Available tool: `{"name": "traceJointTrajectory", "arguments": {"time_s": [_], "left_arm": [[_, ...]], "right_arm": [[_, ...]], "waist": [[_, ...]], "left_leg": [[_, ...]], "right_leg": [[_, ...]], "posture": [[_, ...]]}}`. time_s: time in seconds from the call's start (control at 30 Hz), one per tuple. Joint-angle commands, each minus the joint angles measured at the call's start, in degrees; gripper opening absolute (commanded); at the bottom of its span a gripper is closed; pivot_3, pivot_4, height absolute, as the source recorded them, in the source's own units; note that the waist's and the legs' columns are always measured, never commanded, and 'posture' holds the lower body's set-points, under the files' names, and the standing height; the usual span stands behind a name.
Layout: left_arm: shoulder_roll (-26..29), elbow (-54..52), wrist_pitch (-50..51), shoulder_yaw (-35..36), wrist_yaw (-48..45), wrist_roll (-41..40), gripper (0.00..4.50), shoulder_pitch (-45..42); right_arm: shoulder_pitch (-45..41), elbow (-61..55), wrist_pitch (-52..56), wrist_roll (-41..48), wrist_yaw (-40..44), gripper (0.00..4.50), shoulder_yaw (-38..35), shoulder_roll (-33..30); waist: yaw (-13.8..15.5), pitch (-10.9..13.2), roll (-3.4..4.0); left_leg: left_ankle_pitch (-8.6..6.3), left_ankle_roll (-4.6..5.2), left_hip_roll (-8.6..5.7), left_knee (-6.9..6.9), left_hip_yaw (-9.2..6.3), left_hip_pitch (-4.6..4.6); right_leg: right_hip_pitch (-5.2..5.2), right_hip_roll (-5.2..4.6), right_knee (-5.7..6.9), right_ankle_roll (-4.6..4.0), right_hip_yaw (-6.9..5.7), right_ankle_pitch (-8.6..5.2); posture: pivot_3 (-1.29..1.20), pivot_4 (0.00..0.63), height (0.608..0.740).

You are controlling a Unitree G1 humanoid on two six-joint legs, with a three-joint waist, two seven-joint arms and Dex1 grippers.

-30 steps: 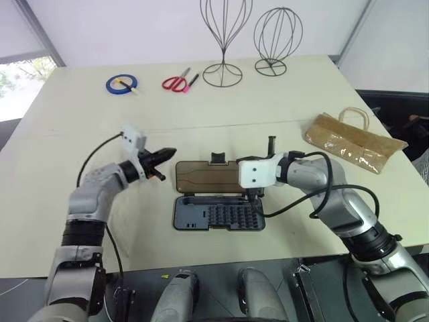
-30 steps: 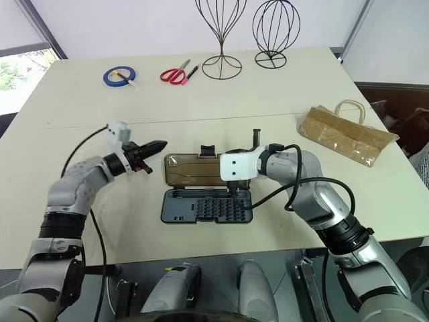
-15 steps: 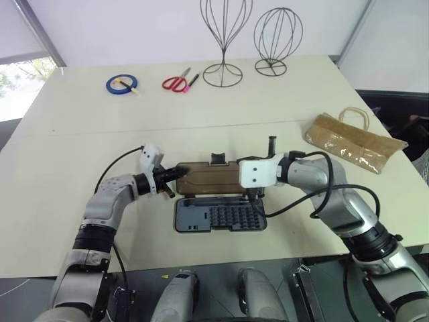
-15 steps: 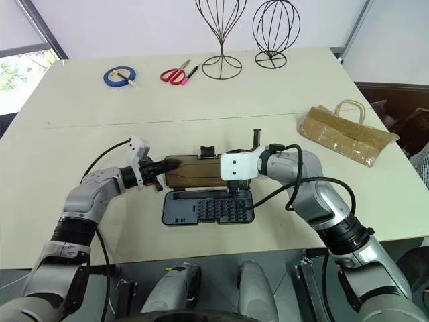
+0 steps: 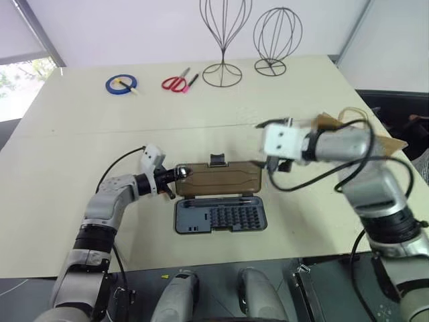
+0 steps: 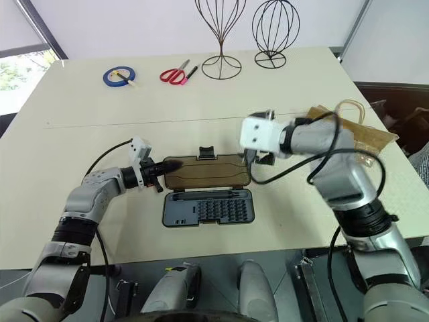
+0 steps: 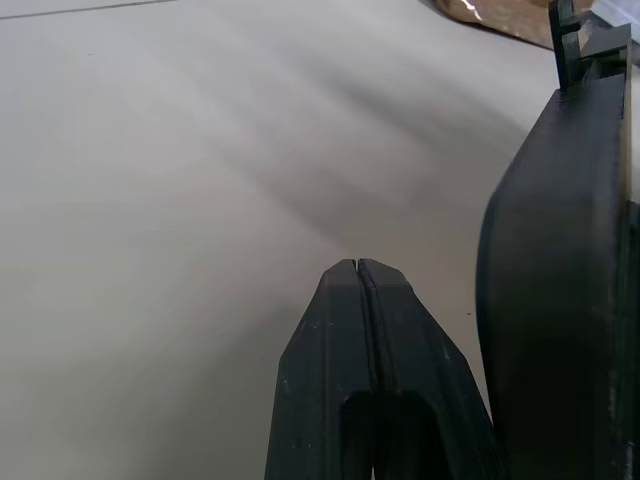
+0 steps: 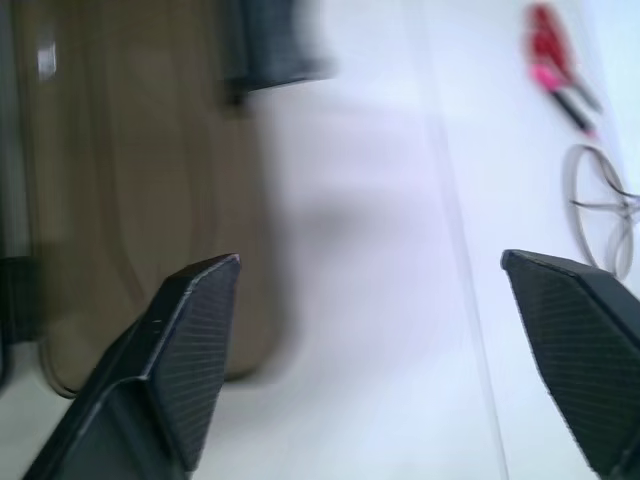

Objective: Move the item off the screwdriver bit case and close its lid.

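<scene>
The screwdriver bit case [image 5: 220, 216] lies open near the table's front, with rows of bits in its dark grey tray. Its brown lid [image 5: 218, 178] stands tilted up behind the tray, the black latch tab [image 5: 216, 159] on its far edge. My left gripper [image 5: 175, 175] is shut, and its tip rests against the lid's left end; the left wrist view shows the shut fingers [image 7: 357, 290] beside the lid's edge [image 7: 560, 290]. My right gripper [image 5: 273, 164] hangs open above the lid's right end, holding nothing. The brown paper bag [image 6: 362, 134], the item, lies at the right, partly behind my right arm.
At the table's back stand two wire stands [image 5: 224, 40] [image 5: 276, 37], with red scissors [image 5: 176, 82] and a blue tape roll [image 5: 121, 84] to their left. The table's right edge runs close to the bag.
My right gripper has opened and risen up and to the right, off the lid's right end. The left gripper came right to the lid's left end and has since stayed still.
</scene>
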Motion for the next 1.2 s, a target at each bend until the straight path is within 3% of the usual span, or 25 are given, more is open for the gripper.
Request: {"name": "traceJointTrajectory", "arguments": {"time_s": [0.03,0.53,0.83,1.07,1.2], "left_arm": [[1.92,-4.26,0.56,0.04,-2.36,-0.69,0.00,-0.15],[14.91,-20.67,14.36,-1.39,-15.03,-8.01,0.00,4.15],[15.80,-27.04,16.91,-3.79,-16.91,-9.36,0.00,7.45],[16.02,-28.58,16.59,-5.36,-16.77,-9.49,0.00,9.16],[14.63,-25.85,16.82,-4.37,-15.11,-9.68,0.00,5.82]], "right_arm": [[-1.48,-0.81,2.81,4.46,0.82,4.46,-4.22,-1.69],[1.76,2.05,2.40,6.73,-3.79,4.46,-5.20,-5.87],[2.66,1.80,5.36,9.30,-3.78,4.46,-5.84,-6.38],[1.84,-0.75,14.78,18.26,-2.41,4.46,-9.24,-5.47],[2.15,-2.08,20.64,22.92,-3.00,4.46,-9.96,-4.62]], "waist": [[0.02,0.00,0.00],[-0.15,0.02,0.03],[-0.07,0.02,0.03],[0.02,0.02,0.03],[0.05,0.02,0.03]], "left_leg": [[0.00,0.00,0.00,0.00,0.00,0.00],[0.00,0.00,0.00,0.00,0.03,-0.02],[0.00,0.01,0.00,0.00,0.03,-0.03],[0.00,0.01,0.01,0.01,0.01,-0.03],[0.00,0.02,0.01,0.02,0.01,-0.03]], "right_leg": [[0.00,0.00,0.00,0.00,-0.01,0.00],[-0.03,-0.05,0.02,0.00,0.01,0.00],[-0.02,-0.07,0.01,-0.01,0.01,0.00],[-0.03,-0.07,0.02,-0.02,0.01,-0.01],[-0.03,-0.07,0.03,-0.02,0.01,-0.01]], "posture": [[0.00,0.150,0.740],[0.00,0.150,0.740],[0.00,0.150,0.740],[0.00,0.150,0.740],[0.00,0.150,0.740]]}}
